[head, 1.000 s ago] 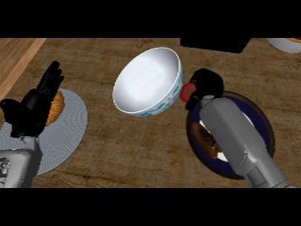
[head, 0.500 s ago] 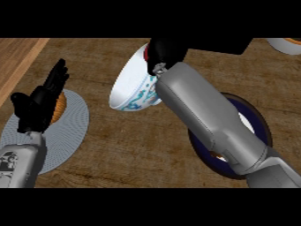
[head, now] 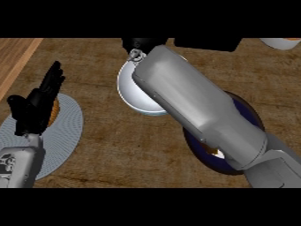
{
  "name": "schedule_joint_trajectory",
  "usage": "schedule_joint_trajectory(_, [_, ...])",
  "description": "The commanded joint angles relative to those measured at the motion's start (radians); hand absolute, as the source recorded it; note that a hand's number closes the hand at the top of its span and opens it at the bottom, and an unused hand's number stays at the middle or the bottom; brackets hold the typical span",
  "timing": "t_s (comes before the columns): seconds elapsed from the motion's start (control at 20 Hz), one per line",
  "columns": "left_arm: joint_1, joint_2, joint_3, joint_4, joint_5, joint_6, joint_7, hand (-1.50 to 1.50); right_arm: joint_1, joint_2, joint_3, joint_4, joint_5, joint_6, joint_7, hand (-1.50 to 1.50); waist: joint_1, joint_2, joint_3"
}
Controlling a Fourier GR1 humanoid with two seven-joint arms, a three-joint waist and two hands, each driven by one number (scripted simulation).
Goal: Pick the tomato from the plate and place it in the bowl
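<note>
The white bowl (head: 134,93) stands at the counter's middle, its right half covered by my right forearm (head: 192,110). That forearm runs from the lower right up over the bowl. Only the black back of my right hand (head: 141,43) shows, at the far rim of the bowl against the view's top. No tomato can be seen; whatever the hand holds is hidden. The dark blue plate (head: 246,115) lies under the forearm at the right, with a bit of brown food (head: 212,151) showing near its front rim. My left hand (head: 36,103) rests open at the left, fingers up.
A grey round plate (head: 68,132) with an orange-brown item (head: 55,111) lies under the left hand. A dark object (head: 208,43) and a white cup (head: 282,42) stand at the far edge. A lighter wooden strip (head: 3,62) runs along the left.
My right arm has swung up and left from the blue plate, over the bowl, to its far rim. A red item seen at the hand earlier no longer shows. The left hand stayed put.
</note>
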Motion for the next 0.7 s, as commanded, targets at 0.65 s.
schedule_joint_trajectory(0.65, [0.041,0.024,0.046,-0.046,0.007,0.015,0.026,0.0,0.183,0.015,-0.049,0.068,0.05,-0.335,0.103,1.5,-0.084,0.01,0.005])
